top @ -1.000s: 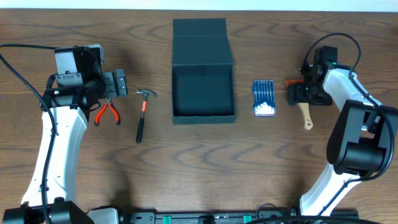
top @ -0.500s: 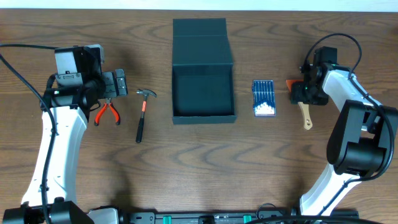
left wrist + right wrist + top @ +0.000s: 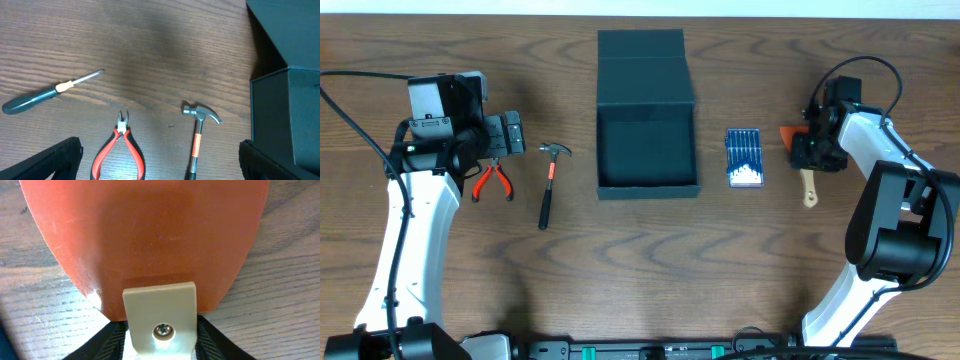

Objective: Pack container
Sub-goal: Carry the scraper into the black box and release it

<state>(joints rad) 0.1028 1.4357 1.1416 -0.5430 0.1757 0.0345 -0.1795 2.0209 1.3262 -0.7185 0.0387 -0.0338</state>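
Pinching the pale handle of the spatula (image 3: 150, 240) in the right gripper (image 3: 160, 347), right of frame; hovering the left gripper (image 3: 160, 165), spread wide and empty, by the pliers (image 3: 121, 132), left of the container (image 3: 647, 150).

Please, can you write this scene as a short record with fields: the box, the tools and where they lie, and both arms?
container: open, lid folded back, nothing visible inside
left of container: hammer, pliers, screwdriver, on the table
right of container: blue case, spatula with orange blade
left gripper: jaws wide open, over the pliers, holding nothing
right gripper: jaws on either side of the spatula's neck; firm grip unclear
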